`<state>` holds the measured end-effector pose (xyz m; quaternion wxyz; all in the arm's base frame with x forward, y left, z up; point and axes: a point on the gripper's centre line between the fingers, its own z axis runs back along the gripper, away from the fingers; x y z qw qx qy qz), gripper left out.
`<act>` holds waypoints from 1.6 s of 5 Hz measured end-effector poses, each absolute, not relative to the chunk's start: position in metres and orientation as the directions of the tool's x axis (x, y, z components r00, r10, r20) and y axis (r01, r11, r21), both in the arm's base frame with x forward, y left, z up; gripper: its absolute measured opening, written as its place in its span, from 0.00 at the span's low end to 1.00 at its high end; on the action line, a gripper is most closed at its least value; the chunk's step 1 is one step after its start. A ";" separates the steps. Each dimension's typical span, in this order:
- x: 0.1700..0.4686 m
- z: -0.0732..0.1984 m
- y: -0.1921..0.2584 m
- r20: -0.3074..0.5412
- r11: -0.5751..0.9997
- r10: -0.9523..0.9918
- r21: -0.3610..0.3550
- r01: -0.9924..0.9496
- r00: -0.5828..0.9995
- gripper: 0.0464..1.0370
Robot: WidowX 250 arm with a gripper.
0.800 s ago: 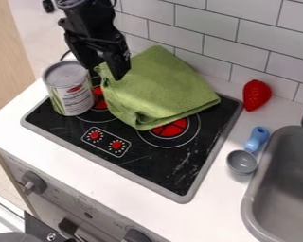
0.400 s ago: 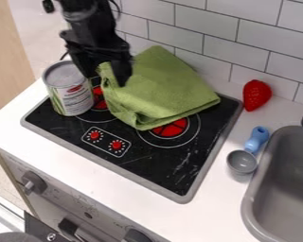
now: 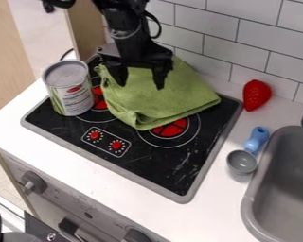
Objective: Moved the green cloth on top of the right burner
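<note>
The gripper hangs over the back of the green cloth, jaws spread apart with nothing grasped between them. Whether their tips touch the fabric, I cannot tell. The two tips are set roughly along a 9-to-3 o'clock line as the view shows it.

What matters now is the heading. The cloth lies crumpled on the stove, most of it below the gripper and out toward 4 o'clock, while the right burner sits at about 5 o'clock from the tips. The cloth's lower edge crosses the back of that burner — the front of the red disc is bare — so the goal looks partly met. The folds make no clear long axis; the cloth reads as nearly square, one corner out at 4 o'clock and another at about 6.

If more cover is wanted, the move probably calls for a pinch on the fabric and a short pull toward 5 o'clock. A swing toward 9 o'clock would risk knocking the can, which stands just beside the cloth. Soft as it is, the cloth may bunch rather than slide — a low, slow drag seems wiser.
</note>
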<state>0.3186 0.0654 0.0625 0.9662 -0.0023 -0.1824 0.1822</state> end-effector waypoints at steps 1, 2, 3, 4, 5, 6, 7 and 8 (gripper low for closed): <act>0.333 0.060 0.069 0.308 0.890 0.452 -0.095 -0.446 0.837 0.91; 0.341 0.055 0.074 0.261 0.812 0.574 -0.061 -0.580 0.776 0.64; 0.343 0.053 0.070 0.192 0.788 0.611 -0.059 -0.613 0.768 0.35; 0.345 0.051 0.066 0.209 0.752 0.652 -0.054 -0.657 0.729 0.12; 0.342 0.039 0.059 0.220 0.726 0.676 -0.038 -0.686 0.703 0.01; 0.335 0.028 0.045 0.151 0.738 0.668 -0.017 -0.674 0.728 0.01; 0.336 0.025 0.039 0.119 0.722 0.690 -0.029 -0.692 0.714 0.01; 0.333 0.023 0.032 0.128 0.748 0.663 -0.061 -0.661 0.738 0.01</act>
